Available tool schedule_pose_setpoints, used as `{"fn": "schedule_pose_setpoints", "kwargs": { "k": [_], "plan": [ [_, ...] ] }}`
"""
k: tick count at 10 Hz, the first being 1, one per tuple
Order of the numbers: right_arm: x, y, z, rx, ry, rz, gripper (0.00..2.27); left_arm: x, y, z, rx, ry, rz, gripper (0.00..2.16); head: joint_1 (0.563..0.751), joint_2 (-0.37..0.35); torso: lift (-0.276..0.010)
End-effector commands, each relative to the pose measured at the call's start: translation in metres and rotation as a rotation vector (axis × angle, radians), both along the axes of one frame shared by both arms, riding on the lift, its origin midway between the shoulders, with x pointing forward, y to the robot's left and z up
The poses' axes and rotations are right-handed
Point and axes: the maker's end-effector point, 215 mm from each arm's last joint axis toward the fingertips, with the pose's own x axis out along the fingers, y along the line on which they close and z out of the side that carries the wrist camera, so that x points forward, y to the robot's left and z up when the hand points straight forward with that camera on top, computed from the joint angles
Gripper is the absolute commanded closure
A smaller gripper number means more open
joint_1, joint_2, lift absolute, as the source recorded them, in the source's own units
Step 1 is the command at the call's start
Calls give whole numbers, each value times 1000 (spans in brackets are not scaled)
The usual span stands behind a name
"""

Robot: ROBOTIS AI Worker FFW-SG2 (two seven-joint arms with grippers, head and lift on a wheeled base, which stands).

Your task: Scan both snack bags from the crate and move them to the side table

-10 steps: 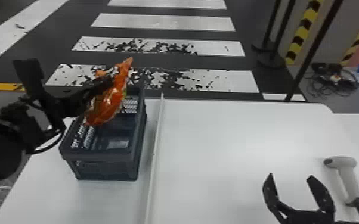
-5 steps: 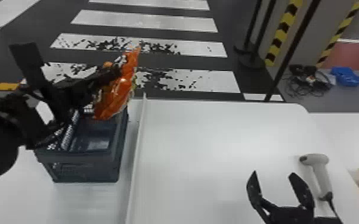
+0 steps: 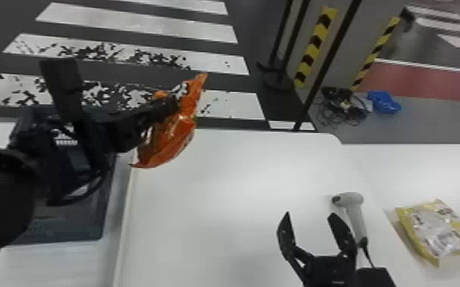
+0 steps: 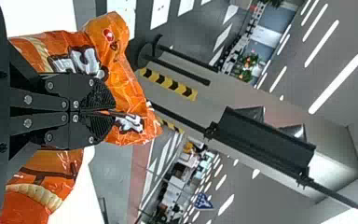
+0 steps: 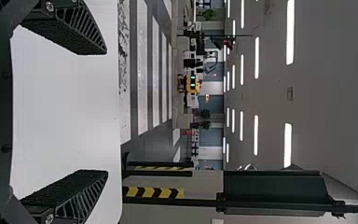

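Note:
My left gripper [image 3: 172, 105] is shut on the orange snack bag [image 3: 175, 131], holding it up above the far left part of the white table, right of the dark crate [image 3: 68, 221]. In the left wrist view the left gripper [image 4: 105, 112] pinches the crinkled orange bag [image 4: 126, 84]. My right gripper [image 3: 309, 225] stands open over the table's near side, nothing between its fingers; in the right wrist view the right gripper [image 5: 105, 112] is likewise spread wide. Beside it lies the grey-white scanner [image 3: 355, 217]. A yellow snack bag [image 3: 431, 229] lies on the side table at the right.
A raised strip [image 3: 124, 217] runs along the white table [image 3: 221, 213] beside the crate. Behind the tables stand thin black posts [image 3: 328, 61]. Something dark touches the right edge of the head view by the yellow bag. Cables and a blue item [image 3: 384, 101] lie on the floor.
The left arm has carried the orange bag rightward, from over the crate to past its right side. The head view has turned right, bringing the yellow bag into sight. The right gripper stays open beside the scanner.

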Motion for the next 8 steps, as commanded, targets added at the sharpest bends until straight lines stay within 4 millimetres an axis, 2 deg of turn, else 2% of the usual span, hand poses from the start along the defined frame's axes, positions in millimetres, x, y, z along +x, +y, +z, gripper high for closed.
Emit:
{"fn": "schedule_pose_setpoints", "kwargs": {
  "k": [1,3,5,8],
  "plan": [
    [-1,-5,7,-6,-11,-8,80,-13,-35,-16,26,19,-42,2142,695,-288,-99],
    [-3,-13,13,-12,-21,-22,80,-34,-87,-41,60,51,-98,2142,695,-350,-99],
    [-4,-25,19,-15,-37,-45,80,-65,-133,-89,114,110,-151,2142,695,-350,-99],
    [-2,-40,25,-20,-51,-70,83,-87,-158,-153,203,147,-130,2142,695,-350,-99]
  ]
}}
